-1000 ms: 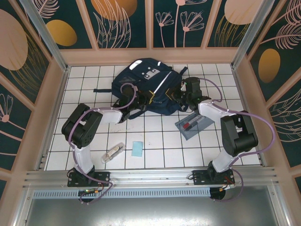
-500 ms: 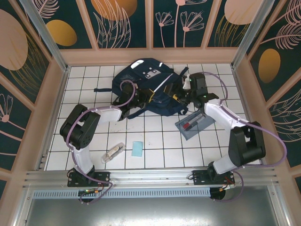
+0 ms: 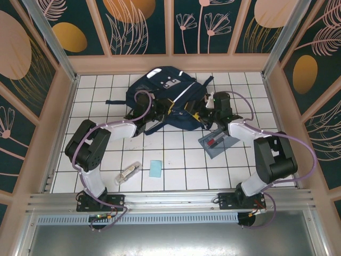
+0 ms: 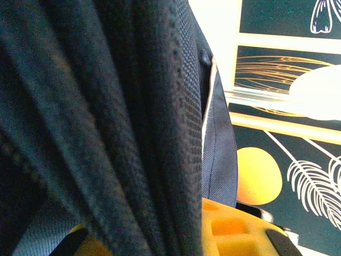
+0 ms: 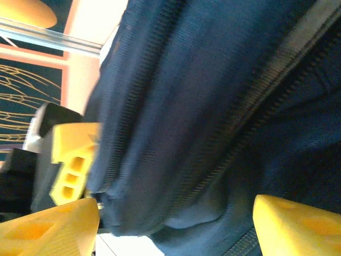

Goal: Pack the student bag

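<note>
One big item on the white tiled table (image 3: 176,154): the student bag (image 3: 170,90), navy with white stripes and a grey patch. It lies flat at the far middle. Its long axis runs diagonally, more across than away, from far left to near right, and its near edge faces both arms.

Left gripper (image 3: 166,108): over the middle of the bag. In the left wrist view a thick fold of navy fabric (image 4: 133,106) runs down between the yellow fingers (image 4: 229,237). The jaws look pressed onto that fold, though the contact line itself is hidden under cloth, so this is probable and not certain.

Right gripper (image 3: 200,111): at the bag's near-right edge. In the right wrist view the fingers (image 5: 298,226) stand wide apart, with zipped fabric (image 5: 213,96) lying between them unpinched. The jaws are spread and hold nothing.

Key relation: the bag lies right at both sets of jaws and touches them. Neither arm is clearly nearer to it.

Loose items, all nearer the bases than the bag:
- grey-blue pencil case (image 3: 218,142), just near-side of the right gripper; the right arm is plainly the closer one
- light blue pad (image 3: 155,168), near centre
- small pale oblong object (image 3: 128,173), too small to identify, on the left arm's side

Judgement: the left holds the opening and the right is free to fetch the case.
</note>
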Controlling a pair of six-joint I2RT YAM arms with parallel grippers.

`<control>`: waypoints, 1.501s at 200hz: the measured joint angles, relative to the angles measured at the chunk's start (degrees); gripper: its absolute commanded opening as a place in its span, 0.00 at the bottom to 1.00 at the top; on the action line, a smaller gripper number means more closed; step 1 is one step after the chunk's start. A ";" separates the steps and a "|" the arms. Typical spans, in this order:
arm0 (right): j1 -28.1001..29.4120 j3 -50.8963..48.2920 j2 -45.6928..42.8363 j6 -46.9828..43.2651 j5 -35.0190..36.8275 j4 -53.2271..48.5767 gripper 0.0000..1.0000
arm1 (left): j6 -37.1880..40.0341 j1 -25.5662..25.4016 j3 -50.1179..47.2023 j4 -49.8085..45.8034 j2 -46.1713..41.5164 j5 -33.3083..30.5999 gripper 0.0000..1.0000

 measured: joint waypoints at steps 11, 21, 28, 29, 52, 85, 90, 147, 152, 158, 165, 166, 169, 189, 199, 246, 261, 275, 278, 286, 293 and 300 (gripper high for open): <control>0.00 -0.22 0.39 0.61 -0.15 1.38 0.76 | -0.04 0.00 -0.17 0.00 -0.33 -0.04 0.00; 0.00 -0.20 0.46 0.90 -0.31 2.91 0.76 | -0.07 0.04 -0.35 0.00 -0.61 -0.17 0.00; 0.00 -0.13 0.46 1.20 -0.31 4.00 0.76 | -0.07 0.09 -0.42 0.02 -0.72 -0.15 0.00; 0.00 -0.11 0.46 1.25 -0.33 4.09 0.76 | -0.07 0.09 -0.42 0.02 -0.74 -0.15 0.00; 0.00 1.75 0.59 1.75 -0.72 4.17 0.74 | -0.04 0.09 -0.70 0.22 -1.01 -0.22 0.00; 0.00 5.11 0.11 -0.15 -0.04 0.24 0.76 | -0.31 0.15 -1.73 1.03 -1.60 -0.35 0.00; -0.02 5.18 -0.22 -0.72 0.37 -0.61 0.76 | -0.28 0.15 -1.75 1.07 -1.60 -0.35 0.00; -1.53 5.99 0.24 -2.60 1.07 1.01 0.74 | 0.68 0.22 -1.81 0.68 -1.60 0.94 0.00; -1.42 6.29 0.94 -2.49 0.72 1.75 0.73 | 0.72 0.26 -1.81 0.66 -1.60 1.05 0.00; -1.31 6.67 1.86 -2.25 0.31 2.75 0.72 | 0.85 0.31 -1.81 0.63 -1.60 1.16 0.00; -1.14 6.91 2.89 -1.55 -0.15 4.17 0.71 | 1.03 0.37 -1.81 0.63 -1.60 1.20 0.00; -1.14 6.93 2.97 -1.49 -0.22 4.35 0.70 | 1.05 0.37 -1.81 0.63 -1.60 1.20 0.00; -1.11 6.95 3.32 -1.18 -0.35 4.87 0.70 | 1.07 0.37 -1.81 0.63 -1.60 1.22 0.00; -0.72 6.95 5.35 0.85 -1.46 8.37 0.69 | 1.31 0.52 -1.81 0.61 -1.60 1.68 0.00; -0.37 7.02 6.34 1.99 -1.97 9.84 0.69 | 1.49 0.63 -1.84 0.59 -1.60 2.05 0.00; 2.03 7.19 11.47 8.02 -3.50 16.28 0.19 | 2.69 1.36 -0.76 -0.44 -1.16 4.04 0.05; 2.14 7.19 11.65 10.62 -3.30 17.55 0.00 | 4.68 2.01 0.63 -1.77 -0.44 5.46 0.11; 2.16 7.54 11.63 11.78 -2.36 17.81 0.00 | 8.41 2.73 3.02 -4.44 0.33 7.37 0.17; 2.16 7.67 11.65 12.20 -2.21 17.79 0.00 | 10.14 2.93 3.80 -5.46 0.39 7.82 0.19; 2.16 8.28 11.65 12.46 -1.95 17.14 0.00 | 13.38 3.23 5.25 -7.67 0.48 8.55 0.25; 2.19 9.18 11.65 12.68 -1.84 16.20 0.00 | 17.22 3.41 6.69 -10.16 0.46 8.87 0.31; 2.19 10.27 11.72 12.74 -1.77 15.17 0.00 | 21.40 3.58 8.24 -12.94 0.26 9.03 0.37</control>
